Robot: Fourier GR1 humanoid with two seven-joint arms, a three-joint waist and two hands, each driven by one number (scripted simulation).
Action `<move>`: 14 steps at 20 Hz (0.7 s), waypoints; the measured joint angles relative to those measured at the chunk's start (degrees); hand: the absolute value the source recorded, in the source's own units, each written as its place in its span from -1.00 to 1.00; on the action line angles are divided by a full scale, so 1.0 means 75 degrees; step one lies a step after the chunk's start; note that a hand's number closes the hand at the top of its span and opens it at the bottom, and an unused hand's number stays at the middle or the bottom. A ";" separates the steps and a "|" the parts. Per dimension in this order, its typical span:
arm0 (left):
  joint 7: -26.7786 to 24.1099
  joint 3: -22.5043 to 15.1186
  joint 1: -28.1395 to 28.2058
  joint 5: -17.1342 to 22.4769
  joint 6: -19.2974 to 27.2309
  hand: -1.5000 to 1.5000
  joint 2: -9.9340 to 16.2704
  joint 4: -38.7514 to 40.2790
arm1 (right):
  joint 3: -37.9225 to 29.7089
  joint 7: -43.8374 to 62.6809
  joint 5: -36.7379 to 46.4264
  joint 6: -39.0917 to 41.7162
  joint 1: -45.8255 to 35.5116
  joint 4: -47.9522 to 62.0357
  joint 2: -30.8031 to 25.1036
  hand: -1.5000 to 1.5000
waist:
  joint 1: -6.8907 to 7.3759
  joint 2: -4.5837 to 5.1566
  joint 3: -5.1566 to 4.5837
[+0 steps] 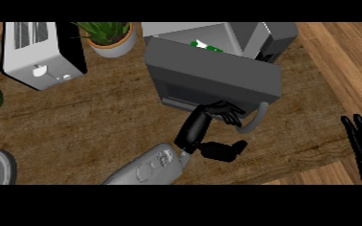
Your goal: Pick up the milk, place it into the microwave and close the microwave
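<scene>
Head view: closing step in hand; milk [206, 45] already sits inside the microwave [272, 36], a small green-and-white bit showing over the door [212, 74]; left hand [216, 114], fingers spread straight, touches the door's lower front near its handle [256, 119]. Next move likely calls for pushing the door shut; right hand [351, 134] rests well right of the microwave, fingers straight up.

Milk [205, 45]: only a green-and-white sliver shows above the microwave door [212, 74], the rest hidden behind it. Microwave [262, 38]: interior mostly screened by the door. Right hand [352, 134]: cut by the right edge, fingers only. Toaster [39, 52]: top cropped. Plant [109, 33]: leaves cropped. Grey round item [5, 165]: cut at left edge, unidentifiable.
</scene>
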 measured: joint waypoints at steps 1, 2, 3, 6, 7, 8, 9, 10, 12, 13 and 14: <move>-0.0095 0.0046 -0.0095 0.0116 0.0085 -1.00 -0.0005 0.0018 | 0.0022 0.0027 -0.0052 0.0029 -0.0015 -0.0045 0.0001 -1.00 | -0.0069 0.0015 0.0001; -0.0155 0.0087 -0.0188 0.0237 0.0162 -1.00 -0.0010 0.0048 | 0.0024 0.0059 -0.0102 0.0043 -0.0048 -0.0071 -0.0010 -1.00 | -0.0134 0.0037 0.0002; -0.0229 0.0122 -0.0272 0.0343 0.0231 -1.00 -0.0011 0.0093 | 0.0028 0.0095 -0.0163 0.0062 -0.0087 -0.0109 -0.0023 -1.00 | -0.0190 0.0057 0.0004; -0.0420 0.0218 -0.0550 0.0645 0.0413 -1.00 -0.0017 0.0232 | 0.0004 0.0202 -0.0330 0.0127 -0.0189 -0.0155 -0.0101 -1.00 | -0.0357 0.0112 0.0011; -0.0460 0.0251 -0.0657 0.0734 0.0468 -1.00 -0.0020 0.0287 | -0.0006 0.0227 -0.0393 0.0163 -0.0225 -0.0178 -0.0134 -1.00 | -0.0420 0.0126 0.0014; -0.0514 0.0270 -0.0750 0.0819 0.0519 -1.00 -0.0021 0.0332 | -0.0012 0.0264 -0.0448 0.0187 -0.0268 -0.0212 -0.0169 -1.00 | -0.0479 0.0139 0.0014; -0.0548 0.0300 -0.0859 0.0913 0.0562 -1.00 -0.0024 0.0382 | 0.0000 0.0295 -0.0489 0.0204 -0.0311 -0.0234 -0.0182 -1.00 | -0.0525 0.0154 0.0017; -0.0590 0.0325 -0.0948 0.0996 0.0599 -1.00 -0.0024 0.0443 | 0.0008 0.0337 -0.0547 0.0237 -0.0354 -0.0258 -0.0214 -1.00 | -0.0573 0.0174 0.0018; -0.0664 0.0373 -0.1140 0.1148 0.0669 -1.00 -0.0027 0.0570 | 0.0017 0.0412 -0.0664 0.0305 -0.0452 -0.0284 -0.0280 -1.00 | -0.0657 0.0212 0.0023; -0.0696 0.0392 -0.1237 0.1216 0.0705 -1.00 -0.0027 0.0640 | 0.0013 0.0444 -0.0727 0.0347 -0.0490 -0.0285 -0.0319 -1.00 | -0.0702 0.0226 0.0028; -0.0742 0.0411 -0.1327 0.1283 0.0743 -1.00 -0.0029 0.0702 | 0.0009 0.0483 -0.0793 0.0394 -0.0522 -0.0290 -0.0366 -1.00 | -0.0738 0.0235 0.0030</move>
